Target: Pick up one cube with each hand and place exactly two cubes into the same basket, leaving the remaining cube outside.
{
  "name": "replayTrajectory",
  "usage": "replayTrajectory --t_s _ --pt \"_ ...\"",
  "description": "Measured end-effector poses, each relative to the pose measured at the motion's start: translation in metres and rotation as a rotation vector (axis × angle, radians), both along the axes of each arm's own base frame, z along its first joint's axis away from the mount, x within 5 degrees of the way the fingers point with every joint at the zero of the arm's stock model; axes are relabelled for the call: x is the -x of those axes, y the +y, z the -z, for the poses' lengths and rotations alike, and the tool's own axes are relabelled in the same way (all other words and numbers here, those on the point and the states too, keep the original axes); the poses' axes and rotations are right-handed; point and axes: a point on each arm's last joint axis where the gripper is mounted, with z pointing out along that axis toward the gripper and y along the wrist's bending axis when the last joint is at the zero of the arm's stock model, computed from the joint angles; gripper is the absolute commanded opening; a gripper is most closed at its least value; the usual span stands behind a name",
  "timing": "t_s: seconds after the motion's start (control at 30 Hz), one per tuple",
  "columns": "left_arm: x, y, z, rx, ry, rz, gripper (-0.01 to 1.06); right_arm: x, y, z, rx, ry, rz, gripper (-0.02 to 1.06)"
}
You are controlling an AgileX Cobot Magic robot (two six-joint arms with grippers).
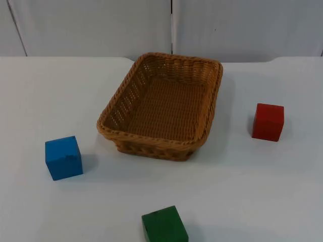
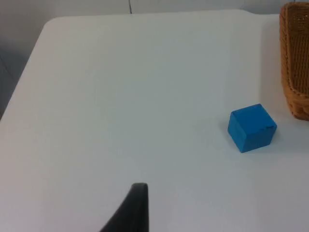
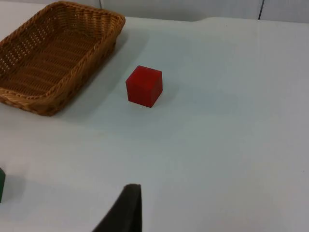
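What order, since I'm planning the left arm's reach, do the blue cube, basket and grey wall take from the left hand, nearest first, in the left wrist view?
1. blue cube, on the table ahead of the left hand.
2. basket, beyond the cube.
3. grey wall, past the table's far edge.

White table [image 1: 40, 91]: basket [image 1: 166, 146], three cubes [image 1: 63, 157]

1. Ahead of the left jaws, bare worktop [image 2: 120, 96] runs up to the blue cube [image 2: 251, 127]; nothing stands between.
2. Beyond that cube, the basket [image 2: 295, 63] wall blocks the way, a narrow gap between them.
3. Ahead of the right jaws, open worktop leads to the red cube [image 3: 144, 85], free on all sides.
4. The green cube [image 1: 164, 225] stands apart from everything.
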Motion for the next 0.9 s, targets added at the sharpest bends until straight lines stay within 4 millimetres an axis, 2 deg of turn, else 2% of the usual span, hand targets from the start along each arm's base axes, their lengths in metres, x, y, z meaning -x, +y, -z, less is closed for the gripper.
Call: replayTrajectory --t_s 0.3,0.7,0.9 --pt "0.0 -0.001 0.0 0.01 0.0 0.007 1.05 0.0 0.0 -0.001 0.0 -0.002 0.0 1.05" --pt "0.0 -0.002 0.0 0.017 0.0 0.011 1.05 0.011 -0.003 -0.028 0.001 -0.131 -0.002 1.05" --pt "0.002 -0.002 -0.015 0.019 -0.036 0.012 1.05 0.008 -0.002 -0.033 0.003 -0.128 -0.003 1.05"
